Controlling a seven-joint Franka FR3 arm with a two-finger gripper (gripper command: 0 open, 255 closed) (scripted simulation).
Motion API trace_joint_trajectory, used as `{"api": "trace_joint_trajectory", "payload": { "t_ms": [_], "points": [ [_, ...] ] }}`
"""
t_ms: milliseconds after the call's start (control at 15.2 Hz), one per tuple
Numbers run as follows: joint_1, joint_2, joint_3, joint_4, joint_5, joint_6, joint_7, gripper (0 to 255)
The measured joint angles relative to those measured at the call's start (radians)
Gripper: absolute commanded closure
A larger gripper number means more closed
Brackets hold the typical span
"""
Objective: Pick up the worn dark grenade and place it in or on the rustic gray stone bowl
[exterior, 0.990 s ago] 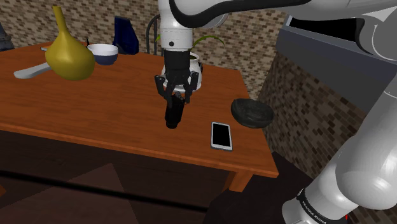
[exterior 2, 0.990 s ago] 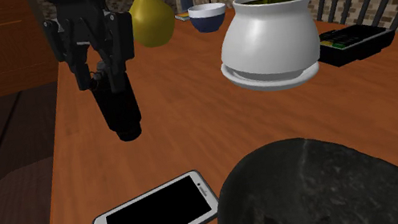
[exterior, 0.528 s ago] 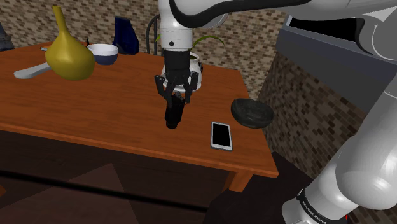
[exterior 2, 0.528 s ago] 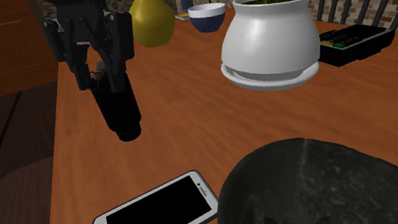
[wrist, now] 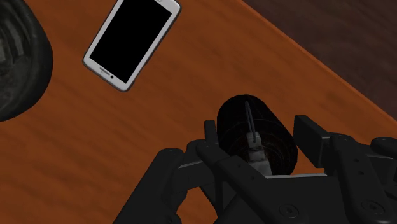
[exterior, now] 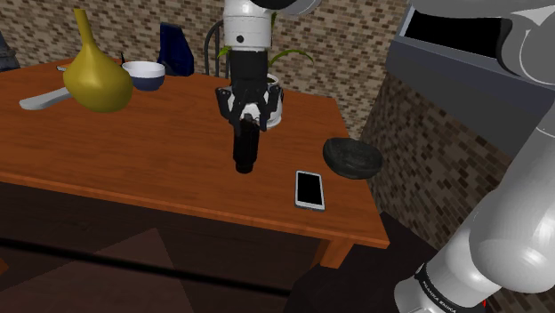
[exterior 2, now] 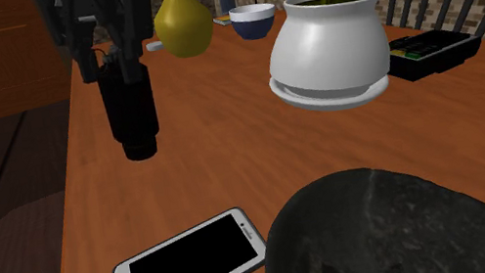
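Observation:
The grenade (exterior: 245,149) is a dark, nearly black cylinder hanging upright just above the wooden table (exterior: 133,151). My gripper (exterior: 245,114) is shut on its top end. In the second exterior view the grenade (exterior 2: 131,112) hangs below the gripper (exterior 2: 110,56), clear of the tabletop. The wrist view looks down the grenade (wrist: 254,130), clasped between the two black fingers (wrist: 310,135). The rough dark grey stone bowl (exterior: 352,156) sits at the table's corner towards the shoulder view's right, apart from the grenade; this bowl (exterior 2: 393,232) (wrist: 16,70) holds nothing.
A white smartphone (exterior: 309,189) (exterior 2: 190,263) (wrist: 130,41) lies flat between the grenade and the bowl. A white plant pot (exterior 2: 330,43), a yellow vase (exterior: 96,76), a blue-and-white bowl (exterior: 144,75) and a black tray (exterior 2: 430,51) stand farther back. The table edge runs close past the grenade.
My gripper has risen with the grenade, lifting it off the table and bringing it upright. The bowl and the phone have not moved.

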Motion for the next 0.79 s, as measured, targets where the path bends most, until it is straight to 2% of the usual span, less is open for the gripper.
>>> {"api": "trace_joint_trajectory", "payload": {
  "t_ms": [792],
  "points": [
    [0.009,0.026,0.004,0.194,-0.01,-0.169,0.017,255]
  ]
}}
